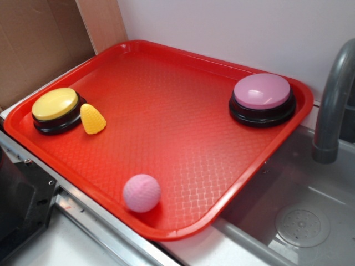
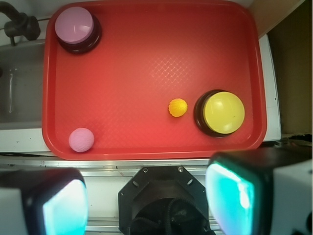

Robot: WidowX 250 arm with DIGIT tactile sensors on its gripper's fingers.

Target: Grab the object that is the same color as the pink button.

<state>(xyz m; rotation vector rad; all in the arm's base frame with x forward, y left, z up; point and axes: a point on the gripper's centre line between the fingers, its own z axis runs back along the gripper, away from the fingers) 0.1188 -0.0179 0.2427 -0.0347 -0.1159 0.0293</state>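
Note:
A small light-pink dimpled ball (image 1: 142, 193) (image 2: 81, 140) lies on the red tray (image 1: 177, 111) (image 2: 146, 58) near its front edge. The pink button (image 1: 262, 98) (image 2: 74, 27), with a pale pink dome on a black base, stands at the tray's far right corner in the exterior view. My gripper (image 2: 146, 200) hovers high above the tray's front edge, over the robot's black base, well apart from the ball. Its two fingers (image 2: 230, 196) stand wide apart with nothing between them. The gripper does not show in the exterior view.
A yellow-topped button (image 1: 55, 110) (image 2: 222, 113) and a yellow cone-shaped corn toy (image 1: 92, 119) (image 2: 178, 107) sit together on the tray's other side. A grey sink (image 1: 299, 216) with a faucet (image 1: 333, 105) lies beside the tray. Cardboard (image 1: 39, 44) stands behind.

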